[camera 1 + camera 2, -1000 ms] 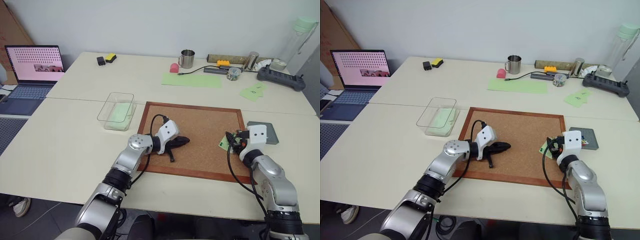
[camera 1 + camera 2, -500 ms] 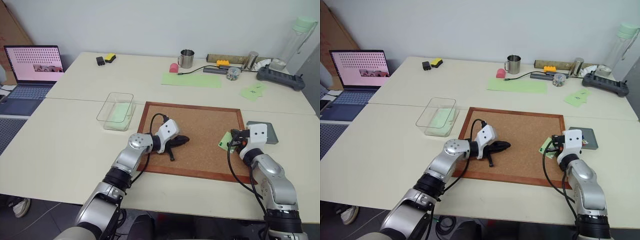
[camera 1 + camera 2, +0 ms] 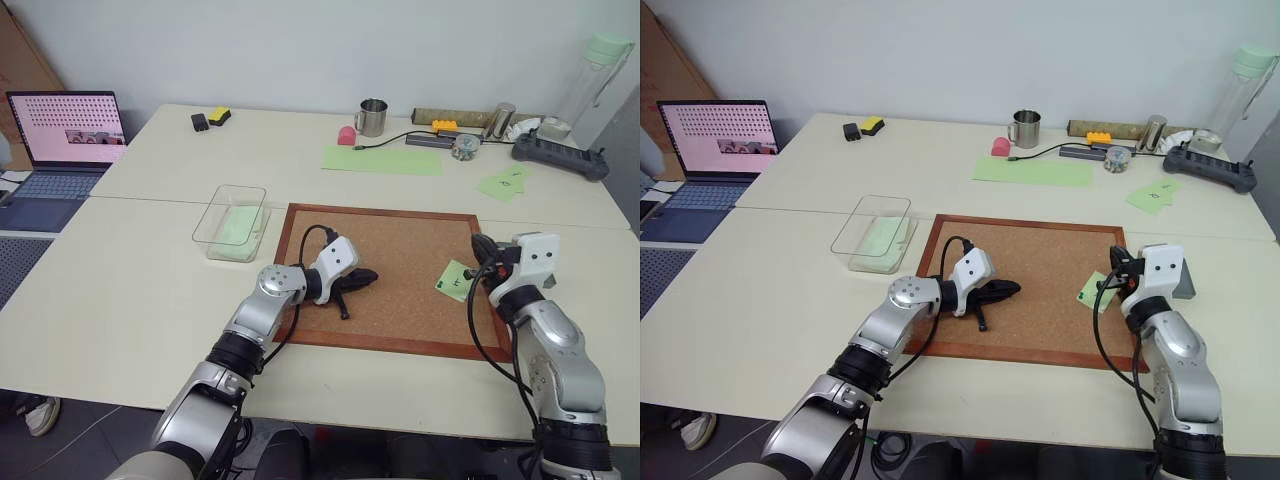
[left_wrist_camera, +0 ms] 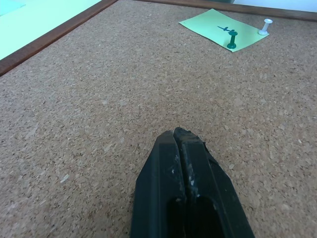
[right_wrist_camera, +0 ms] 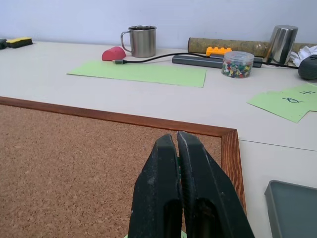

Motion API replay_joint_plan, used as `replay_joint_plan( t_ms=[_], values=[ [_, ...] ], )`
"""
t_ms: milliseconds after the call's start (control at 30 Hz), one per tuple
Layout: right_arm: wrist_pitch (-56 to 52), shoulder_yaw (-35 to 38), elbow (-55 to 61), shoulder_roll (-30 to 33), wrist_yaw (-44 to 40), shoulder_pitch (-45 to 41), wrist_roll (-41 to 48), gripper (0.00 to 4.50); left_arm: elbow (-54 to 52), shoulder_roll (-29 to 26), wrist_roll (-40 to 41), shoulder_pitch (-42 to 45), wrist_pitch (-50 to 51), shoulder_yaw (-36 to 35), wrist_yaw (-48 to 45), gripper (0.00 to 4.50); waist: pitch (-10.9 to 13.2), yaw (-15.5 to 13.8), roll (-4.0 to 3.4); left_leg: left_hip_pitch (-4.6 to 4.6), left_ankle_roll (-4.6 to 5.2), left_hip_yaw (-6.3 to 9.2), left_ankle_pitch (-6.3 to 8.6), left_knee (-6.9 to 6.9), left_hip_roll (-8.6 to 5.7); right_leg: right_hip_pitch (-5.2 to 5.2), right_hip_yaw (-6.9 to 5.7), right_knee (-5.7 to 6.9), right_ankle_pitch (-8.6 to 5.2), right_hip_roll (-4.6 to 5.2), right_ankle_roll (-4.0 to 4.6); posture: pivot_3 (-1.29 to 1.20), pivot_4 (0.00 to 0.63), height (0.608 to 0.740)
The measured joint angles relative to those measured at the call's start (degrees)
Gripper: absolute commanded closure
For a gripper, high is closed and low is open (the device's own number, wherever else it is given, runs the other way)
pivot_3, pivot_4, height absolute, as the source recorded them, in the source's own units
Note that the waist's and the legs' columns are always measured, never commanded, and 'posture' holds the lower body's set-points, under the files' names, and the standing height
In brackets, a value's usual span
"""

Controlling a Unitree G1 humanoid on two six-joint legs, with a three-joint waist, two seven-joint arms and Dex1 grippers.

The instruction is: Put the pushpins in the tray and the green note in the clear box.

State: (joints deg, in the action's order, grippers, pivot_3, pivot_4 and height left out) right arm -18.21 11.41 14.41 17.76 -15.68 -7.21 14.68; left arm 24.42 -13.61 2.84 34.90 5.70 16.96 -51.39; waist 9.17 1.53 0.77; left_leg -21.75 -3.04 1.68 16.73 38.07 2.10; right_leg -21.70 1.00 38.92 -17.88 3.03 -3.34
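My right arm is covering most of the tray point(image 3: 1185, 283), leaving one corner showing. The tray is also running off the edge in my right wrist view. Whether my right fingers point(image 5: 181, 198) are pinching a pin is too fine to tell.

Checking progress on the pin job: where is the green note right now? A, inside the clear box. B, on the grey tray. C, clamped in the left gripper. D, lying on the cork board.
D: the green note lies flat on the cork board, a green pushpin standing in it.
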Motion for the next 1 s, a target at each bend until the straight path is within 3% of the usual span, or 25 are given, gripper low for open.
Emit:
replay_joint_plan(
  t_ms=[133, 333, 700, 833, 1000],
  values=[
    [-0.5, 1.0, 0.3, 1.3, 1.5, -0.4, -0.5, 4.5, -1.3, -0.4, 0.1, -0.5, 1.0, 0.4, -1.9, 4.5, 0.0, 0.0, 0.0, -0.01, 0.0, -0.01, 0.0, 0.0, 0.0, 0.0, 0.01, -0.01, 0.0, 0.0, 0.0, 0.0, 0.15, 0.74],
    [-3.8, 8.0, -7.9, 4.7, 7.2, -5.8, -2.0, 4.5, -5.3, -2.1, 1.0, -2.5, 3.3, 1.3, -6.3, 4.5, 0.0, 0.0, -0.01, 0.02, 0.0, -0.02, 0.0, -0.02, 0.01, 0.0, 0.01, -0.01, 0.0, -0.01, 0.0, 0.0, 0.15, 0.74],
    [-7.0, 10.3, -24.0, 7.2, 6.5, -13.9, 0.2, 4.5, -8.4, -3.4, 1.0, -3.4, 5.1, 2.2, -8.7, 4.5, 0.0, 0.1, -0.06, 0.01, 0.01, -0.07, 0.0, -0.03, 0.01, 0.0, 0.06, -0.03, 0.0, 0.01, 0.0, 0.0, 0.15, 0.74],
    [-7.9, 11.7, -25.8, 8.0, 6.0, -14.5, 1.3, 3.96, -8.6, -3.5, 1.0, -3.5, 5.1, 2.3, -8.7, 4.5, 0.0, 0.1, -0.06, 0.0, 0.01, -0.08, 0.0, -0.03, 0.01, 0.0, 0.06, -0.03, 0.0, 0.01, 0.0, 0.0, 0.15, 0.74],
    [-8.7, 12.3, -25.6, 8.0, 5.9, -14.0, 2.5, 2.94, -8.7, -3.6, 1.1, -3.5, 5.1, 2.2, -8.2, 4.5, 0.0, 0.1, -0.06, 0.01, 0.01, -0.08, 0.0, -0.02, 0.01, 0.0, 0.07, -0.02, 0.0, 0.01, 0.0, 0.0, 0.15, 0.74]
  ],
)
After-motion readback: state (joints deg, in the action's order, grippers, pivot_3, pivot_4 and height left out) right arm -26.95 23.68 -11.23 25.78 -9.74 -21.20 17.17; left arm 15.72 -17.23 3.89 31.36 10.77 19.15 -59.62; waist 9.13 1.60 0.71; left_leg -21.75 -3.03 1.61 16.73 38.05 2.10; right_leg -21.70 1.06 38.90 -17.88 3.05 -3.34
